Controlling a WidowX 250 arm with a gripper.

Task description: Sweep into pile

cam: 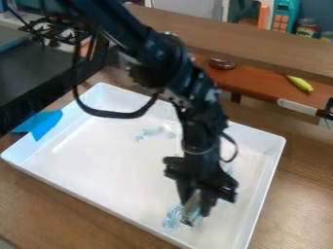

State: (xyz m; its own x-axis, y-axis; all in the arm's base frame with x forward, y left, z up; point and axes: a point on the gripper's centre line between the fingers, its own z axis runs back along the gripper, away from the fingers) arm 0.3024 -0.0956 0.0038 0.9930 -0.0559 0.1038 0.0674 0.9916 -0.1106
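Where the white tray [110, 168] spreads broadly to the left of the claw [196, 209], whose opening and hold I cannot tell, pale-blue bits [172, 217] lie beside it at lower centre, near the bottom rim, with others well apart, just above centre.

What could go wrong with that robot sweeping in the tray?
The gripper is low beside some clear bits near the tray's near wall, so a push that way might jam them against it. The separate clear bits farther back could get left out of the pile. The arm's dangling cable might catch on something as the arm moves.
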